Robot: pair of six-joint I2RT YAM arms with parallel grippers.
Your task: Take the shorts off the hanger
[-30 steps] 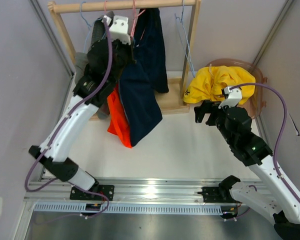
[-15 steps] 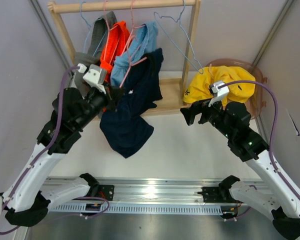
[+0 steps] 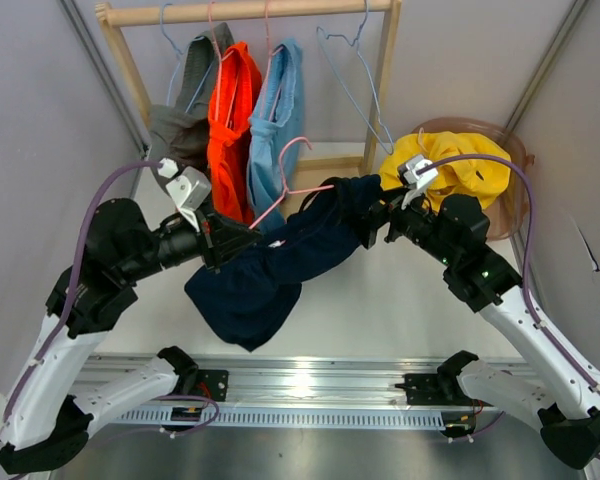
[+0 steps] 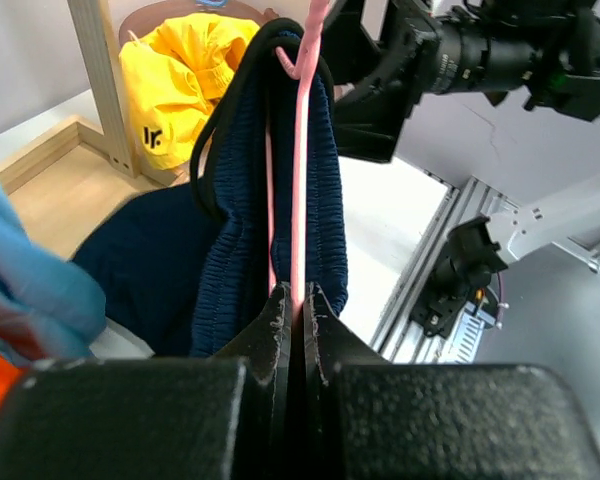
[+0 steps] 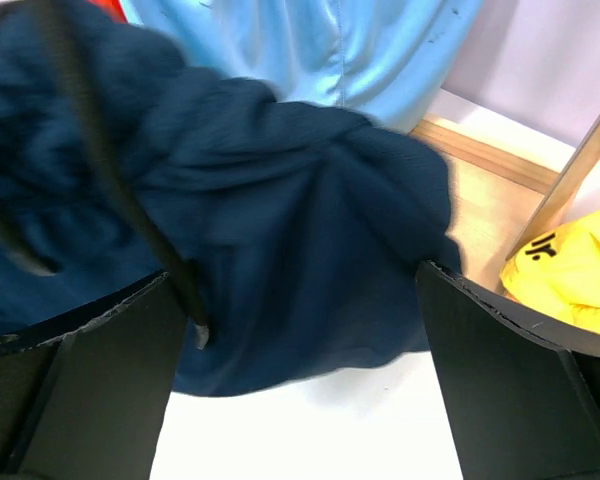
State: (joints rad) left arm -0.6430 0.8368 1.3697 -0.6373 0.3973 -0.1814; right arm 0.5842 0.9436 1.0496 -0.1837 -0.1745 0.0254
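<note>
pink hanger (image 4: pixel 301 150) in left gripper (image 4: pixel 298 296)

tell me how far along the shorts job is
Done: the yellow shorts lie off any hanger in the tub. In hand: the navy shorts are off the rail on a pink hanger pinched by the left fingers; the right fingers sit open around the cloth. Left: grey shorts, orange shorts and light blue shorts hang on the rail.

Left arm (image 3: pixel 80 300) is bent in toward centre, left gripper (image 4: pixel 298 300) pinched tight. Right arm (image 3: pixel 525 325) stretches across opposite, right gripper (image 3: pixel 372 226) spread wide.
</note>
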